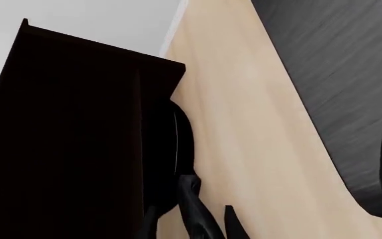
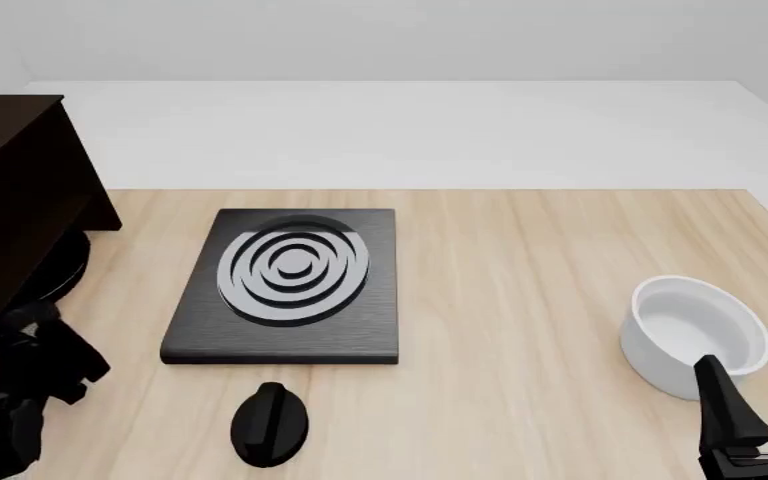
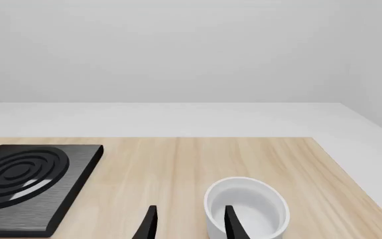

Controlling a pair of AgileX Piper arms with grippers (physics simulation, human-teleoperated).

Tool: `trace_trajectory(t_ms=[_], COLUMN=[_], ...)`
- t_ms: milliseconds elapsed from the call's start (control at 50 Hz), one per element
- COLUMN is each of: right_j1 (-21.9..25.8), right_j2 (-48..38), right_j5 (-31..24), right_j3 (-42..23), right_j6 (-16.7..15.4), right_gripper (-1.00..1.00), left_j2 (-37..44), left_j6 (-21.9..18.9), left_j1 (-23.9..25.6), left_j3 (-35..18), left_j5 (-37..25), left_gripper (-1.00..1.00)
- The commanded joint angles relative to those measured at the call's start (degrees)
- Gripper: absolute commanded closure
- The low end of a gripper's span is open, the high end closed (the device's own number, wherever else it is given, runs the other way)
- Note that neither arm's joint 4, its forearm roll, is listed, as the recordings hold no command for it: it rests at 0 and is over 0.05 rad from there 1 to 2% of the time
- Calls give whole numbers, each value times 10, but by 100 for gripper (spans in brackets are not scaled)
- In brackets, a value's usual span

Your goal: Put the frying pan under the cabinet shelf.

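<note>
Frying pan (image 2: 64, 268): small round glossy black pan, seen in the front view at the far left of the wooden table (image 2: 531, 300), tucked low beneath the overhanging dark body of the cabinet shelf (image 2: 11, 190), only part of its rim being visible past the cabinet edge; in the left wrist view the curved pan rim (image 1: 181, 144) is shown against the cabinet's side, mostly in shadow, the handle not being clearly made out. Cabinet shelf: large, nearly black boxy unit, placed at the table's left edge, flat top cut by the frame. Left gripper (image 2: 51, 365): located near the front left corner, just in front of the cabinet and close to the pan; its fingers (image 1: 194, 209) are seen dark against dark, so whether they are spread or pinching the pan cannot be told. Right gripper (image 3: 187, 221): held low at the front right, fingers spread apart with nothing between them, just before a white bowl (image 2: 698, 335). Stove plate (image 2: 291, 285): black square slab with silver rings, set mid-table, well apart from the pan. Black knob (image 2: 271, 422): lying near the front edge, just in front of the stove plate
</note>
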State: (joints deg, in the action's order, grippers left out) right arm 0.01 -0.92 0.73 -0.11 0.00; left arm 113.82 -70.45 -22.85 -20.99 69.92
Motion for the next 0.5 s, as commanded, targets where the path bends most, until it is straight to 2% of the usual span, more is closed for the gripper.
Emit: trace_trajectory(t_ms=[20,400,440,500], right_j1=[0,0,0,0], right_j2=[-1,0,0,0], right_j5=[0,0,0,0], right_j3=[0,0,0,0], right_j6=[0,0,0,0], right_gripper=[-100,-100,-100,-100], left_j2=[54,88,94,87], left_j6=[-35,-50,-66,-64], left_j1=[2,32,32,34], left_j3=[2,58,62,72], left_j5=[0,-3,-2,-3], left_gripper=[-100,-100,-100,-100])
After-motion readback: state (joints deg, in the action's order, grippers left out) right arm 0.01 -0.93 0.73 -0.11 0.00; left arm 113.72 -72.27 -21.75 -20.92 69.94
